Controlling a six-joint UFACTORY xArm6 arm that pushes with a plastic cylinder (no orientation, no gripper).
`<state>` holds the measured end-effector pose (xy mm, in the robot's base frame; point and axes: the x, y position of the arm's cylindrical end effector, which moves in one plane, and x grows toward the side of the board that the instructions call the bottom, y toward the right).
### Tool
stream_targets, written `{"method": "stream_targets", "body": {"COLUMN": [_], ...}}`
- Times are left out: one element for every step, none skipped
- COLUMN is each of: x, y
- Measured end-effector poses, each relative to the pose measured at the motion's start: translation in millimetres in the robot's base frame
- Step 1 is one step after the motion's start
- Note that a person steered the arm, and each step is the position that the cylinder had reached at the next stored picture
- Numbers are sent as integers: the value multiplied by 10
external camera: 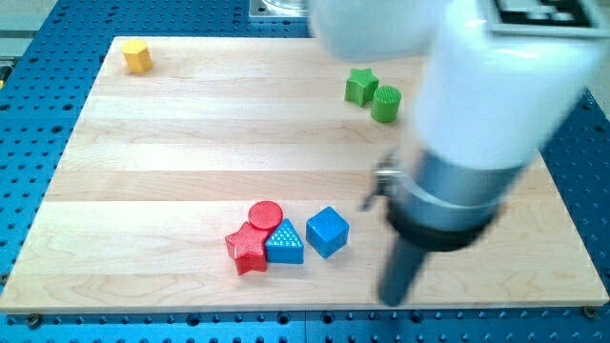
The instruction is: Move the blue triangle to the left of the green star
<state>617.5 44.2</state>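
Blue triangle (284,243) touches the red star (248,249); my tip (394,299), a bare rod with no hand, stands right of the blue cube (327,232).

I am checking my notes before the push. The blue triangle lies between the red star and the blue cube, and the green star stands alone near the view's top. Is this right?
Not quite. The blue triangle does lie between the red star and the blue cube, but the camera view shows the green star is not alone: a green cylinder sits right beside it, on the view's right.
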Motion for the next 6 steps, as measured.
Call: {"method": "stream_targets", "body": {"x": [-326,-584,-633,-1199,-1995,-2408], "y": [-524,-694,-854,-1179,-1405,-1590]}}
